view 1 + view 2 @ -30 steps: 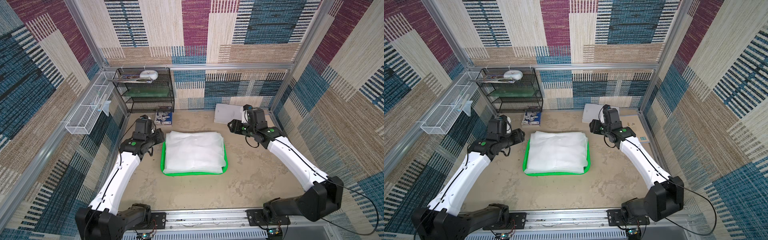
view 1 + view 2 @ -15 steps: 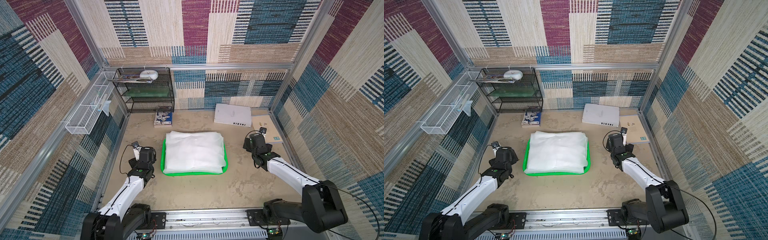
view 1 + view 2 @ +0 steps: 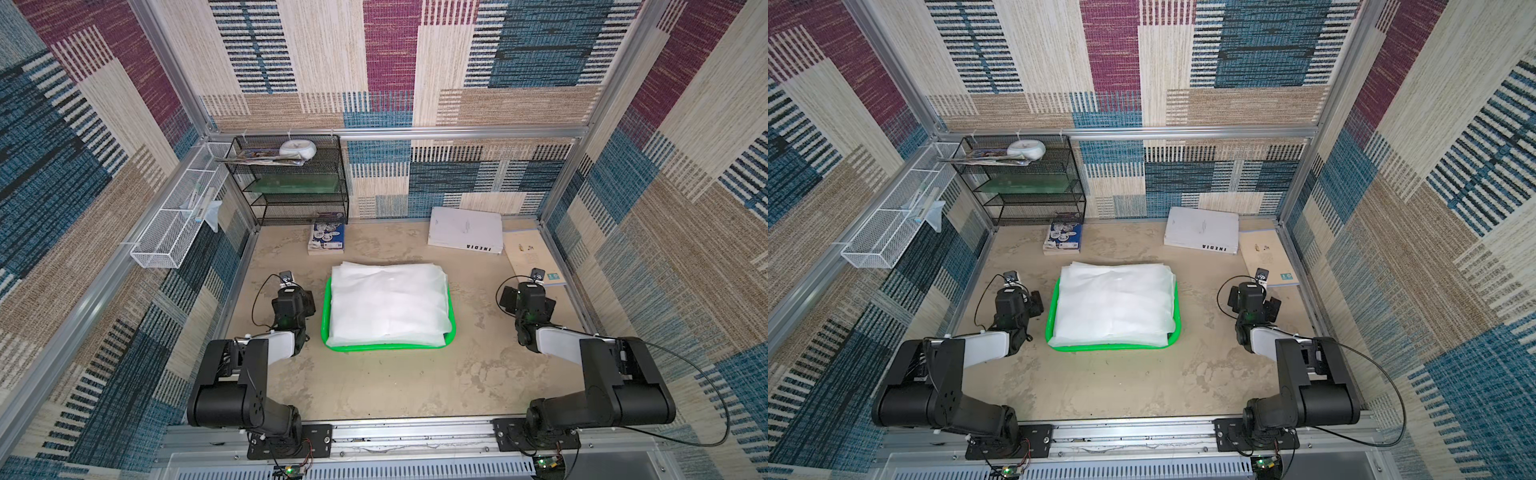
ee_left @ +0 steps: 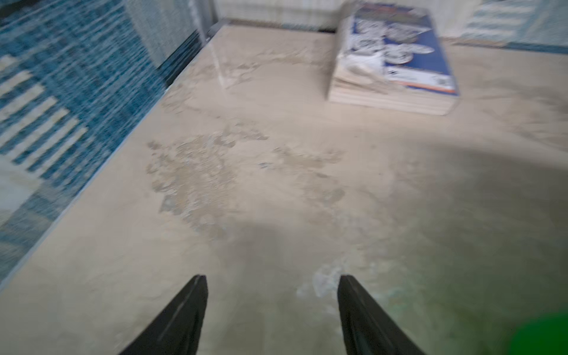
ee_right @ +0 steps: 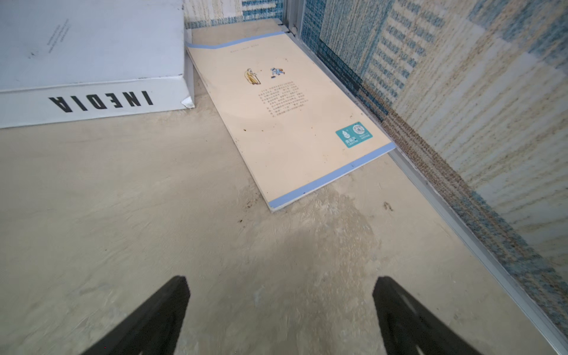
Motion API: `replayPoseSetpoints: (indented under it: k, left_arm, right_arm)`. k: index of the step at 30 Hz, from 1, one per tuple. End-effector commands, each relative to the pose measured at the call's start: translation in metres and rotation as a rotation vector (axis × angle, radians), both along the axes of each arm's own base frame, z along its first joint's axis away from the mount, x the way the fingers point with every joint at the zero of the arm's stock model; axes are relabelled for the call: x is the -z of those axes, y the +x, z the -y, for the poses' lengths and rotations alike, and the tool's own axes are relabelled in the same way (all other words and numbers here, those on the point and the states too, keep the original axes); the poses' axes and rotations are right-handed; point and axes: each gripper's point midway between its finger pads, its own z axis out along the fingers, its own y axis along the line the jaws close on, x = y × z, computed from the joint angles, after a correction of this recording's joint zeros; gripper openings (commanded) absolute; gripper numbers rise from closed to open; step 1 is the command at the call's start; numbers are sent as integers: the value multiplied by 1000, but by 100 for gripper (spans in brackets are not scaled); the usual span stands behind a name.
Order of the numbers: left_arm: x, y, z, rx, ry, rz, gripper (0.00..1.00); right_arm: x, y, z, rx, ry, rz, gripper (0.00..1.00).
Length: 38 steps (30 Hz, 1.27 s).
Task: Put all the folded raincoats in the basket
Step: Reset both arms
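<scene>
The raincoat (image 3: 388, 305) lies folded flat in the basket (image 3: 386, 348), mid-table. The green rim shows along the left, right and near sides in both top views. At the far side the raincoat covers the rim, and we cannot tell whether it overhangs there. Nothing touches it.

The left arm (image 3: 291, 305) sits just left of the basket and the right arm (image 3: 530, 301) well to the right, both low over the table (image 3: 395, 386). The left fingers (image 4: 181, 316) are spread with only bare table between them, and a green blur of basket sits close beside them. The right fingers (image 5: 156, 319) are spread wider, also empty, facing the booklet (image 5: 292, 116) and the white box (image 5: 86, 46) at far right.

We judge the placing done and the step in hand a clean retreat. To do it well:
- Fingers apart and empty throughout.
- We draw the left arm away from the rim, not across it, so the basket is not nudged.
- We hold the right arm clear of the booklet.
- If the far edge does overhang, we tuck it in with a light push from above, not a pinch. We expect thin plastic to drag and unfold easily.
</scene>
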Motion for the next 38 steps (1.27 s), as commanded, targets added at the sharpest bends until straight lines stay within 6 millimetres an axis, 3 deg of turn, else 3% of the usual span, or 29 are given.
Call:
replayPoseSetpoints:
  k: [1, 4, 5, 8, 9, 10, 38]
  left_arm:
    - [-35, 9, 14, 93, 20, 167, 76]
    - [-32, 23, 29, 190, 24, 123, 75]
    - [-31, 25, 33, 210, 20, 102, 75]
    - [-30, 25, 32, 208, 10, 94, 79]
    - [-30, 27, 30, 207, 6, 105, 84]
    - [-28, 28, 28, 205, -13, 84, 100]
    - [-29, 27, 25, 202, -28, 91, 99]
  right_arm:
    - [-50, 15, -1, -63, -29, 238, 99]
    - [-49, 7, -8, -171, -15, 333, 99]
    - [-43, 6, -23, -282, -23, 327, 99]
    - [-43, 14, -30, -333, -17, 330, 100]
    - [-38, 16, -31, -345, -21, 284, 100]
    - [-39, 16, -31, -342, -18, 302, 100]
    - [-39, 17, -34, -362, -24, 291, 100]
